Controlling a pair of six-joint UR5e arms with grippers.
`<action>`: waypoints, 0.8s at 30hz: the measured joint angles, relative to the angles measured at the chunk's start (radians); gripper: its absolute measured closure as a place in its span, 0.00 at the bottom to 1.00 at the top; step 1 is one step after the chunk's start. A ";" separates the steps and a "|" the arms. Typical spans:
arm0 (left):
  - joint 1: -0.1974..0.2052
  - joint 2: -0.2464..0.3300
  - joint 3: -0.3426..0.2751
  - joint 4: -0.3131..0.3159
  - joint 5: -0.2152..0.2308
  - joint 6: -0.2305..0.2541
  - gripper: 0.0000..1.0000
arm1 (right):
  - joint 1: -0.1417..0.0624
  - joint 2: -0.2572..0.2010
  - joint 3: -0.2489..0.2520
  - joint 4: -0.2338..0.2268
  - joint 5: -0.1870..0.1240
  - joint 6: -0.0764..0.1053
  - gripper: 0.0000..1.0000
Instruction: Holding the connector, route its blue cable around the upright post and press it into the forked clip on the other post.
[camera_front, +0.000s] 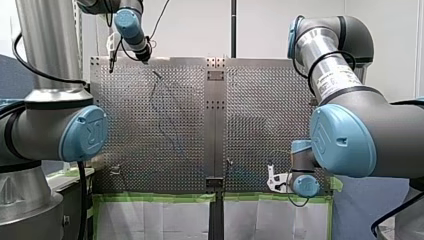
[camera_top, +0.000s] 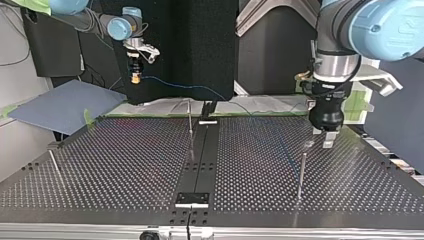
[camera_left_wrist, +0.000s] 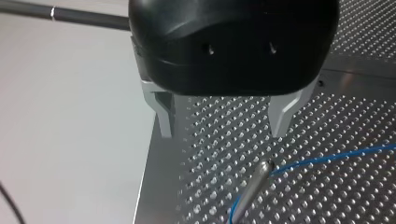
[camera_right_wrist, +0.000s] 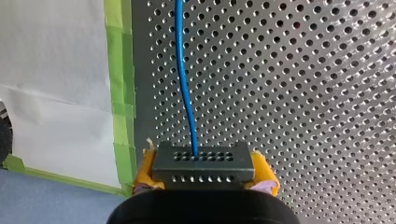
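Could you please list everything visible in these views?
connector: one, dark grey, in my right gripper.
cable: one, blue, from connector across table, past a post.
posts: three, metal, standing on table.
table: one, silver, perforated.
tape: green, along table's edge.
sheet: one, blue-grey, top view's left.
my left gripper: black, metal fingers, open above a post.
my right gripper: yellow pads, shut on connector.
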 joint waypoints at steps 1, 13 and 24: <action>-0.003 -0.001 -0.004 0.007 0.002 0.007 0.01 | 0.000 0.000 0.000 0.000 0.000 0.000 1.00; -0.065 -0.015 -0.102 0.112 -0.001 0.096 0.01 | 0.006 0.000 0.000 -0.001 0.000 0.000 1.00; -0.158 -0.102 -0.166 0.208 -0.083 0.158 0.01 | 0.015 0.000 0.000 0.000 -0.004 0.010 1.00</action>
